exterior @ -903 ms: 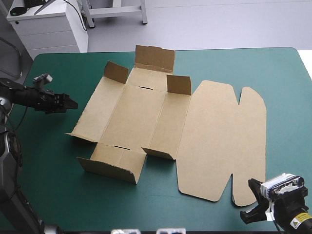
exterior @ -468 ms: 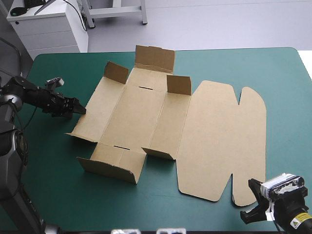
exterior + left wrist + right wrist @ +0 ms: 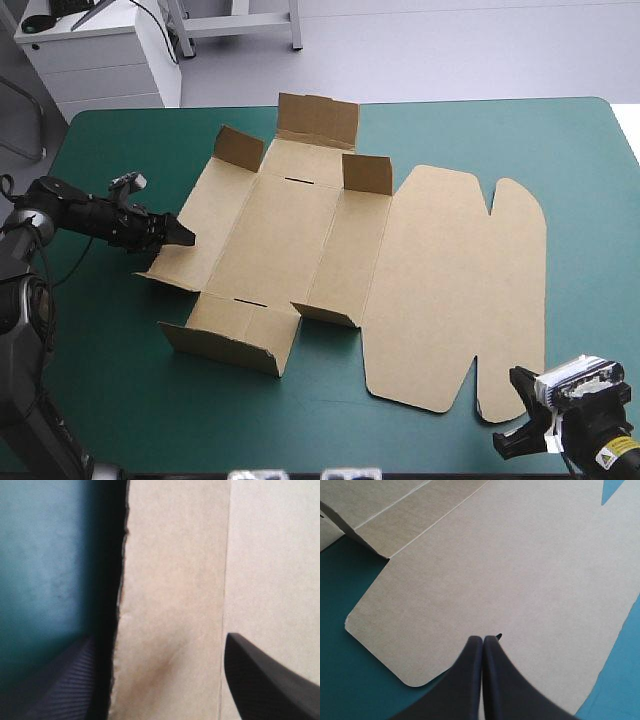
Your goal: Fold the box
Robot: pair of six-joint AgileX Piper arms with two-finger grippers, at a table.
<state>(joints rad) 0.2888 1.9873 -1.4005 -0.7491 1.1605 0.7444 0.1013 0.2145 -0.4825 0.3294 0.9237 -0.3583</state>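
The box (image 3: 400, 270) is matt brown board, its cut edge a little rough. The teal-green cover (image 3: 150, 400) looks smooth and matt. The black fingers (image 3: 55, 685) are matt, one finely ribbed.

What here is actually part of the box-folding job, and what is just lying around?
Part of the job:
box, flat, some flaps raised
left gripper, open at the box's left edge
right gripper, shut, at the box's near right corner

Just there:
teal-green cover; nothing else loose shows on it

text: none legible | labels: one yellow sticker (image 3: 607, 458); marks too small to read
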